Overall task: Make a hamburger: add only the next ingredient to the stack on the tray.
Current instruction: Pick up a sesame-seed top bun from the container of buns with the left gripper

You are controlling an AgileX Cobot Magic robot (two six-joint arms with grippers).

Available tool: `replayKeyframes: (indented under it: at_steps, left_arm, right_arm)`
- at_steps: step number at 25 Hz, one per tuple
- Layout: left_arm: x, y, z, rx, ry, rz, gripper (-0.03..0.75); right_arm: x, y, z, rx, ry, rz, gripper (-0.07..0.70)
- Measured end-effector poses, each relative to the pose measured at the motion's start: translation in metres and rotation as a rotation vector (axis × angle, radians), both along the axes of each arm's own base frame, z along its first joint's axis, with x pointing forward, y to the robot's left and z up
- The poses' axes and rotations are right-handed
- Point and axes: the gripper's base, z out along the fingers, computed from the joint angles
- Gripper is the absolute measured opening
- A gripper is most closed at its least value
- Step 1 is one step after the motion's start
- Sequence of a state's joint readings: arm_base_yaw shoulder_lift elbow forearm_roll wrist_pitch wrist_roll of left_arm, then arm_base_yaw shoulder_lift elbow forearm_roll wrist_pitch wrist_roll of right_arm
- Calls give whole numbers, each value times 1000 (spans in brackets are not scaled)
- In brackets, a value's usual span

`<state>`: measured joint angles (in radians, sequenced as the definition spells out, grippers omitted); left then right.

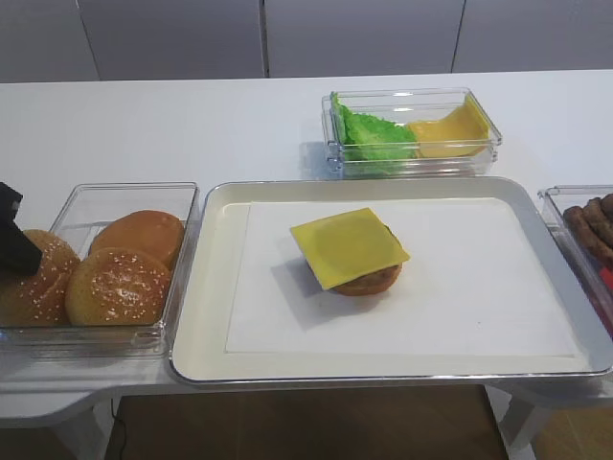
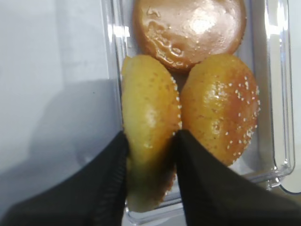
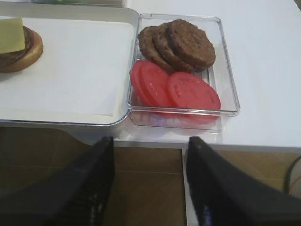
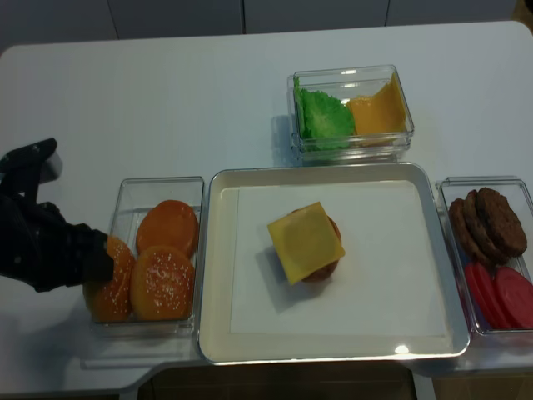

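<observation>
Left gripper (image 2: 150, 162) clamped on a sesame bun top (image 2: 150, 146), in the bun tub (image 4: 125, 193) left of the tray (image 4: 218, 275).
Bun tilted on edge, touching second seeded bun (image 2: 221, 108). Cheese-topped stack (image 1: 352, 252) mid-tray. Right gripper (image 3: 149, 162) part open, holding nothing, near the patty tub (image 3: 225, 61).

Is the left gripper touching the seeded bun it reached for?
Touching. The left wrist view shows both fingers pressed against the seeded bun's sides.

Stack (image 1: 352, 254) on tray (image 1: 215, 316); bun tub (image 1: 182, 206) left.
</observation>
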<state>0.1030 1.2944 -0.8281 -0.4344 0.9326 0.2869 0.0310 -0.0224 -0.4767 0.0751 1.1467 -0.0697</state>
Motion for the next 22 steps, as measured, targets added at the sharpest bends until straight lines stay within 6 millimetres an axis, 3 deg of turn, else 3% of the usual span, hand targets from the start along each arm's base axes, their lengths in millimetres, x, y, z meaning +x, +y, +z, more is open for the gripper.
replayKeyframes:
  at_steps: [11,22]
  left_arm:
    - [-2,-1,5,-13,-20,4,221]
    - [4,-3,58,-15,-149,-33,148]
  right_arm:
    - [0,0,0,0,0,0,376]
    - [0,0,0,0,0,0,376]
